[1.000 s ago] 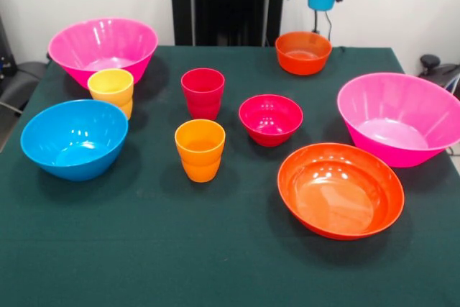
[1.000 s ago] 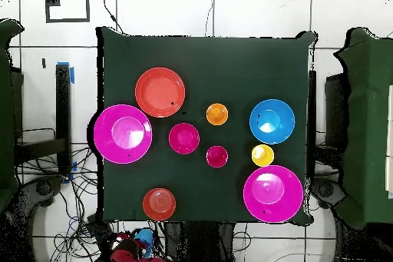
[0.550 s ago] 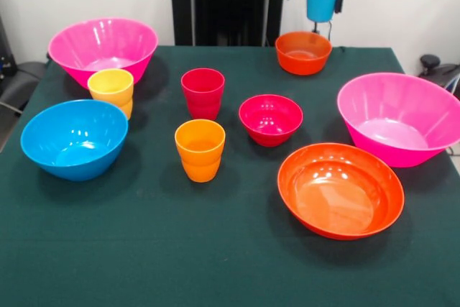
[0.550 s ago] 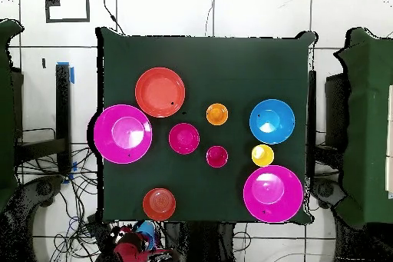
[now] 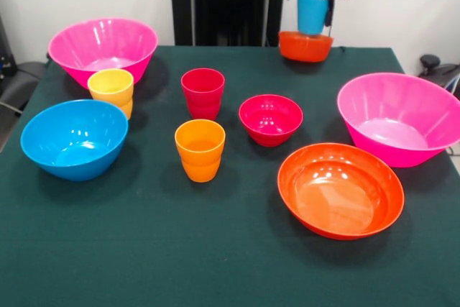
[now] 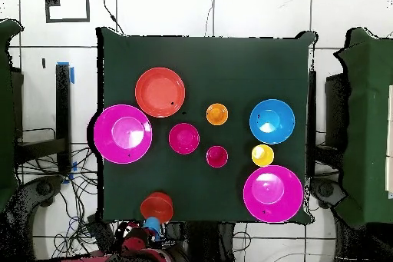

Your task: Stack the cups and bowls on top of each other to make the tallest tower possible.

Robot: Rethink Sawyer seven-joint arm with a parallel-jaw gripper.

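My gripper [image 5: 315, 6] is shut on the blue cup [image 5: 311, 14], which hangs just over the small orange bowl [image 5: 305, 47] at the table's far edge. From overhead the blue cup [image 6: 152, 225] overlaps the rim of the small orange bowl [image 6: 157, 205]. Standing free are the red cup [image 5: 203, 93], orange cup [image 5: 200, 149] and yellow cup [image 5: 111, 91]. The magenta bowl [image 5: 270, 118], blue bowl [image 5: 74, 138], large orange bowl [image 5: 340, 189] and two pink bowls [image 5: 103, 48] [image 5: 399, 116] lie around them.
The green table [image 5: 215, 257] has bare cloth along its near side. A black column [image 5: 228, 1] rises behind the far edge. Cables [image 6: 46, 186] lie on the floor beside the table.
The gripper has come down and in over the table with the blue cup, from beside the small orange bowl to right above it. The small orange bowl has tipped towards me; everything else has stayed put.
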